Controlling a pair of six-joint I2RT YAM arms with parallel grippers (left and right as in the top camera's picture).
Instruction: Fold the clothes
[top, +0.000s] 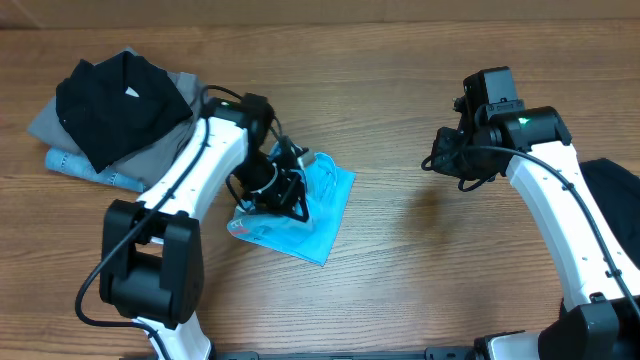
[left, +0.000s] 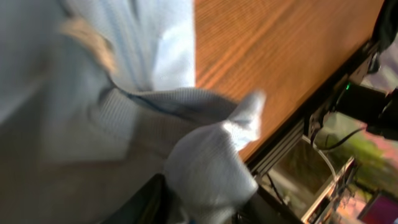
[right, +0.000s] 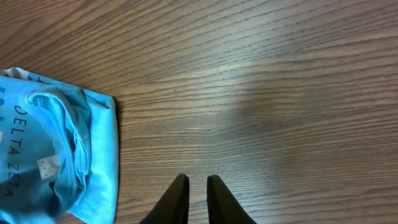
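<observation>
**A:** What is on there, biggest thing first?

**B:** A brown wood-grain table (top: 420, 250). At its far left sits a stack of folded garments (top: 110, 110), black on grey on denim-blue. The light blue short-sleeved T-shirt (top: 330, 215) with dark lettering lies left of centre as a folded bundle. Its long axis runs roughly from near-left to far-right.

**A:** Which arm is on it?

**B:** The left gripper (top: 285, 192) is raised over the bundle's middle. Its wrist view shows pale cloth bunched against the fingers, but I cannot tell whether they are clamped or apart.

**A:** And the other one?

**B:** The right gripper (right: 198, 182) hangs well to the right over bare wood, fingers drawn nearly together on nothing. The shirt lies to its left, so I judge the next fold belongs to the left arm.
</observation>
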